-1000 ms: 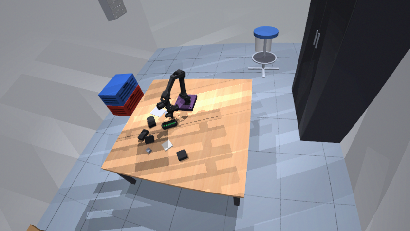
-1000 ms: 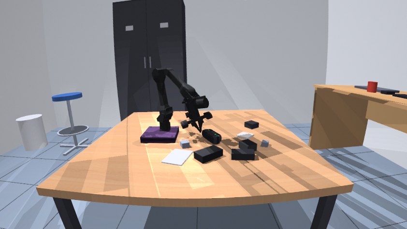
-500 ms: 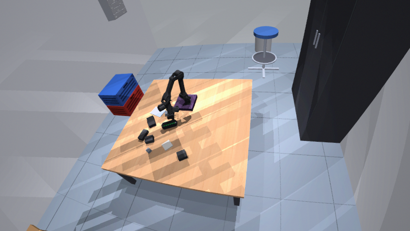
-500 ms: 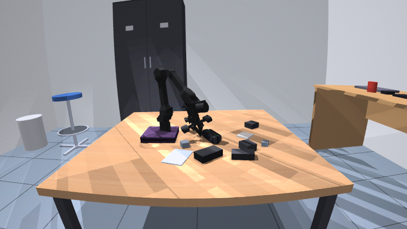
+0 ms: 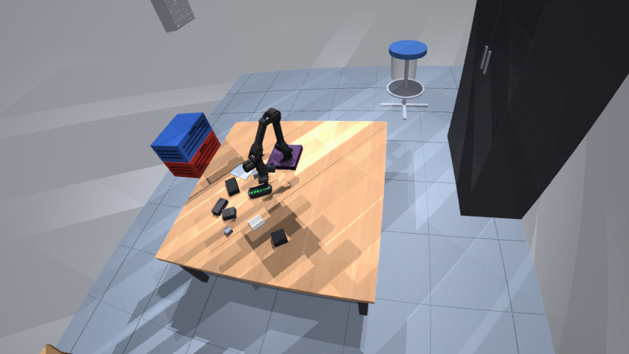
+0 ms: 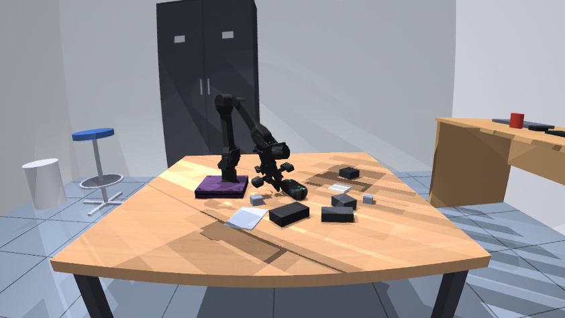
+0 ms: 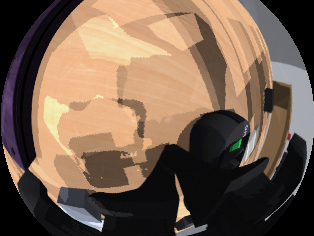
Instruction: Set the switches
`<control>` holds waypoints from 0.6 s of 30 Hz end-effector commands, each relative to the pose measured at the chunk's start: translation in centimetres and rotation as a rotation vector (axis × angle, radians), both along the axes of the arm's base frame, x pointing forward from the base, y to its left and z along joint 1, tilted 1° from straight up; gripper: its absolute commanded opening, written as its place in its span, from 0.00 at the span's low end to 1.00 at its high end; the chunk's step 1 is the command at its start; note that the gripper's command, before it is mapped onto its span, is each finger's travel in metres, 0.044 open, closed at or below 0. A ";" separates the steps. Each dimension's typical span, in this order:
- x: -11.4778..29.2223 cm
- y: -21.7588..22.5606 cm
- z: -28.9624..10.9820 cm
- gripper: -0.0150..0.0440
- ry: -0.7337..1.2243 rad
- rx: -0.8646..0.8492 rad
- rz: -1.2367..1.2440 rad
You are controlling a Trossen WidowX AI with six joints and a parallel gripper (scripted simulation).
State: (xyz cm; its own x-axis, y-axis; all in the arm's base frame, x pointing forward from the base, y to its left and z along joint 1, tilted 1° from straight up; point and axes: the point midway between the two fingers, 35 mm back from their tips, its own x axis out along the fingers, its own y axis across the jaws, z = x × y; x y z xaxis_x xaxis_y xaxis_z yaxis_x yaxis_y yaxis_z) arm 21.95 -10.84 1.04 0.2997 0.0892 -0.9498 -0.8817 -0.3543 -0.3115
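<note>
The dark grey controller unit [image 5: 259, 191] [image 6: 295, 188] lies on the wooden bench [image 5: 334, 184] [image 6: 158, 237], just in front of the arm's purple base plate [image 5: 295, 154] [image 6: 209, 190]. Its row of green switch ends faces up in the top view. My gripper [image 5: 263, 181] [image 6: 276, 184] is shut and empty. It is tilted down at the long side of the unit facing the arm, touching it or very close. In the wrist view the unit [image 7: 222, 137] shows end-on with one green patch, right beyond my dark fingers. The underside label is hidden.
Several black boxes [image 5: 231, 186] [image 5: 278, 237] [image 6: 288, 213] [image 6: 337, 214], a white block [image 5: 255, 222] [image 6: 339, 188], small grey cubes [image 5: 227, 230] [image 6: 256, 199] and a white sheet [image 5: 240, 171] [image 6: 245, 217] lie around the unit. Blue and red crates [image 5: 187, 143] stand beside the bench.
</note>
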 end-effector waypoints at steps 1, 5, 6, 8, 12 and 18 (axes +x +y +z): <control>0.1 0.1 -0.2 0.25 0.002 0.002 0.005; 0.3 0.2 -0.2 0.25 0.002 0.002 0.005; 0.3 0.2 -0.2 0.25 0.002 0.002 0.005; 0.4 0.2 -0.2 0.25 0.002 0.002 0.005; 0.5 0.3 -0.1 0.25 0.002 0.002 0.005; 0.7 0.4 -0.1 0.25 0.002 0.002 0.005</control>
State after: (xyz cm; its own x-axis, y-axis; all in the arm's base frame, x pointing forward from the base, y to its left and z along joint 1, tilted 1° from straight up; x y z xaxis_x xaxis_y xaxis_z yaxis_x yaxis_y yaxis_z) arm 22.54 -10.47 0.96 0.2995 0.0957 -0.9493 -0.8785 -0.3605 -0.3135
